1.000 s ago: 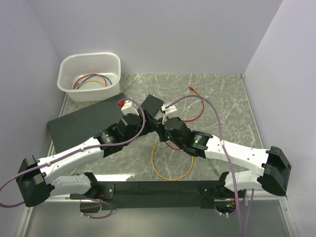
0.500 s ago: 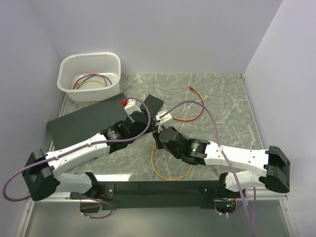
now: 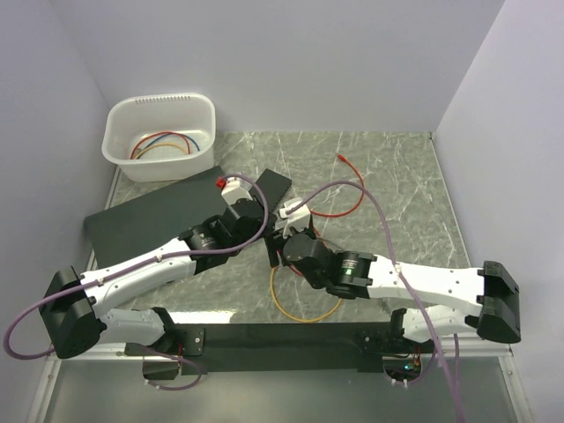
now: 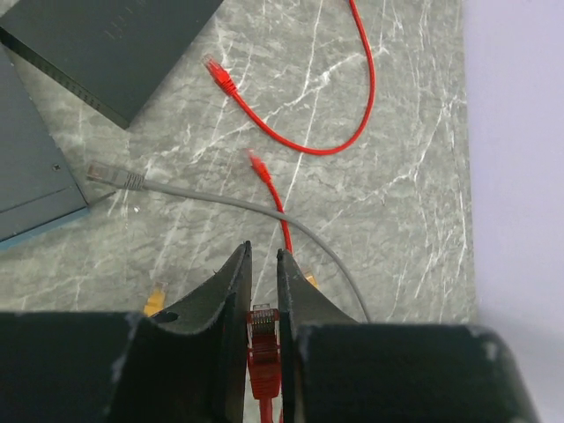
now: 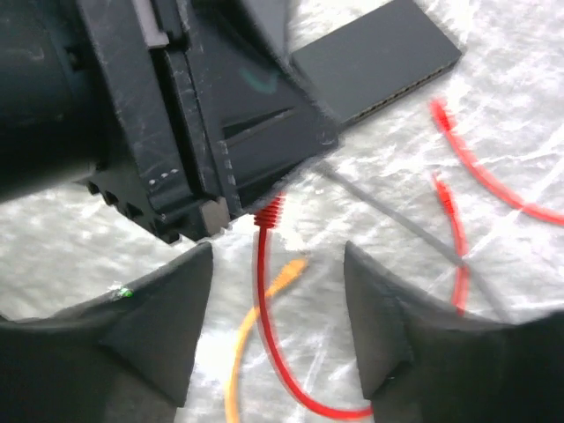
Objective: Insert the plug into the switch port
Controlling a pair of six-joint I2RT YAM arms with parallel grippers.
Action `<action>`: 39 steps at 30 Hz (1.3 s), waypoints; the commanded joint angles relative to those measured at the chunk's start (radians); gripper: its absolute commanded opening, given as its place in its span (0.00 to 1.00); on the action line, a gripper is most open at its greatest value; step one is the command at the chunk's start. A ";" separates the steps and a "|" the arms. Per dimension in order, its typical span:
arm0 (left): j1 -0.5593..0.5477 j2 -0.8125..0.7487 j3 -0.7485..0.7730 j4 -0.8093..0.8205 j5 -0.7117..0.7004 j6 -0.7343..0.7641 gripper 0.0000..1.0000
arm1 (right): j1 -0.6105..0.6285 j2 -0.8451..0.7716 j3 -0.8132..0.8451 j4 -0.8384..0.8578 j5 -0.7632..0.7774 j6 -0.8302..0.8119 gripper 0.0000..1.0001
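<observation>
In the left wrist view my left gripper (image 4: pixel 263 257) is shut on the red plug (image 4: pixel 262 328), whose clear tip points out between the fingers. The thin red cable (image 5: pixel 262 300) hangs from it and passes, untouched, through the wide gap of my open right gripper (image 5: pixel 275 304). From above, both grippers meet at mid-table, just right of the flat black switch (image 3: pixel 150 216). Its teal-blue front edge (image 4: pixel 40 222) shows at the left of the left wrist view. I cannot make out a single switch port.
A small black box (image 3: pixel 273 185) lies beside the switch. A loose red cable (image 4: pixel 366 97), a grey cable (image 4: pixel 220 201) and an orange-yellow cable (image 3: pixel 304 308) lie on the marble. A white basin (image 3: pixel 160 137) with cables stands back left.
My left gripper has closed onto the red plug. My right gripper, shut until now, has opened and let go, and it has drawn back slightly.
</observation>
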 commanded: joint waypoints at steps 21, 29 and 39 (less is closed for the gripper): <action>-0.001 -0.515 -0.443 0.832 0.442 0.437 0.01 | -0.336 -0.386 -0.229 0.483 -1.181 0.079 0.71; -0.002 -0.509 -0.462 0.902 0.536 0.418 0.00 | -0.341 -0.312 -0.219 0.595 -1.253 0.142 0.62; -0.002 -0.492 -0.477 0.965 0.608 0.386 0.00 | -0.344 -0.251 -0.201 0.638 -1.258 0.164 0.51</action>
